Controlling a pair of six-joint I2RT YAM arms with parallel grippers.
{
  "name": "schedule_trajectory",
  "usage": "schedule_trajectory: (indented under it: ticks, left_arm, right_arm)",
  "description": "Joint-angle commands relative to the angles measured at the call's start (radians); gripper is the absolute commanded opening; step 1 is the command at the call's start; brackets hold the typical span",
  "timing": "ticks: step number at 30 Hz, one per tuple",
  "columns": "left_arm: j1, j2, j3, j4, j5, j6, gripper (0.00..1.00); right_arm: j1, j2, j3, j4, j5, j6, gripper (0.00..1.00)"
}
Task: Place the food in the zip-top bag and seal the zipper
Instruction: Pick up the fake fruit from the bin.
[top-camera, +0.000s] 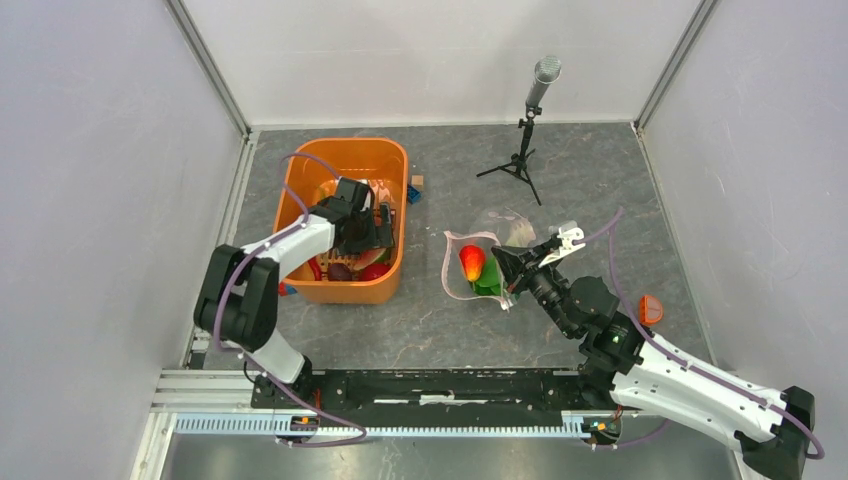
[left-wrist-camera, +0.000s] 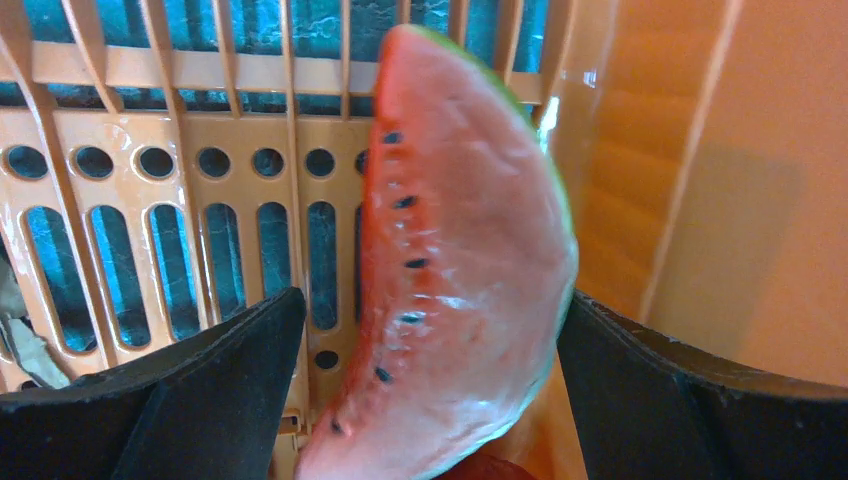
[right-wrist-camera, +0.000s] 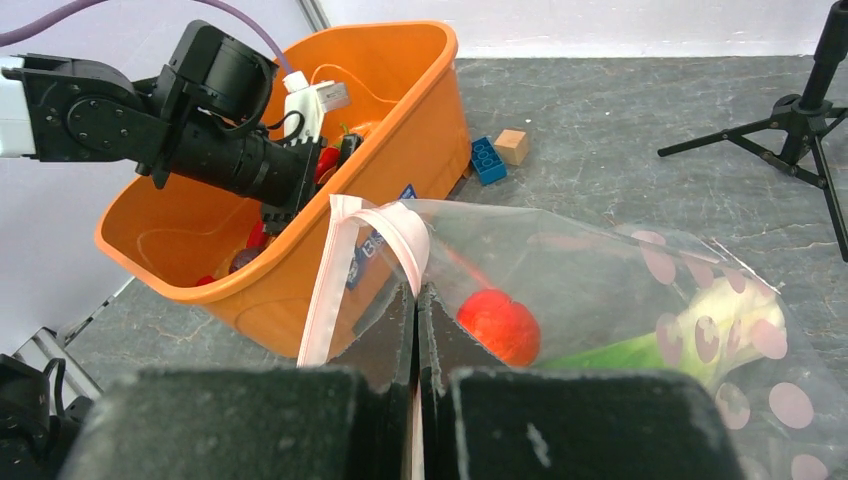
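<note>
- Left gripper (left-wrist-camera: 425, 400), inside the glossy orange tub (top-camera: 310, 290), has its dark jaws spread either side of a smooth, seeded watermelon slice (left-wrist-camera: 465, 270); contact unclear.
- Right gripper (right-wrist-camera: 418, 385) pinches the crinkly clear bag (right-wrist-camera: 600, 270) by its pink zipper (right-wrist-camera: 330, 270); a red piece (right-wrist-camera: 498, 325) and the leafy vegetable (right-wrist-camera: 700, 325) lie inside.
- Grey marbled table (top-camera: 600, 180), white walls.

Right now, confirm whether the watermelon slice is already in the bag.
No: the watermelon slice sits between the left fingers inside the orange tub.

Overhead view; two close wrist views
</note>
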Motion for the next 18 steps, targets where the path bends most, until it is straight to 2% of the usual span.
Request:
schedule_trajectory:
  ticks: [1, 3, 7, 10, 15, 18]
  left_arm:
    - [0.003, 0.055, 0.023, 0.026, 0.014, 0.028, 0.99]
    - [0.001, 0.072, 0.007, 0.037, -0.004, 0.026, 0.93]
    - [-0.002, 0.071, -0.012, 0.039, -0.001, 0.026, 0.61]
    - [-0.006, 0.005, -0.031, 0.047, -0.012, 0.015, 0.43]
    - [-0.005, -0.161, -0.038, 0.023, -0.079, 0.011, 0.34]
    - [-0.005, -0.257, -0.044, 0.014, -0.085, 0.004, 0.34]
  right_arm:
    - [0.000, -0.002, 0.019, 0.013, 0.020, -0.022, 0.00]
    - [-0.001, 0.001, 0.016, 0.016, 0.029, -0.021, 0.00]
    - [0.000, 0.015, 0.023, 0.018, 0.023, -0.020, 0.00]
    - [0.000, 0.018, 0.027, 0.012, 0.020, -0.013, 0.00]
    - [0.000, 0.011, 0.020, 0.009, 0.028, 0.002, 0.00]
    - [0.000, 0.008, 0.017, 0.012, 0.025, 0.010, 0.00]
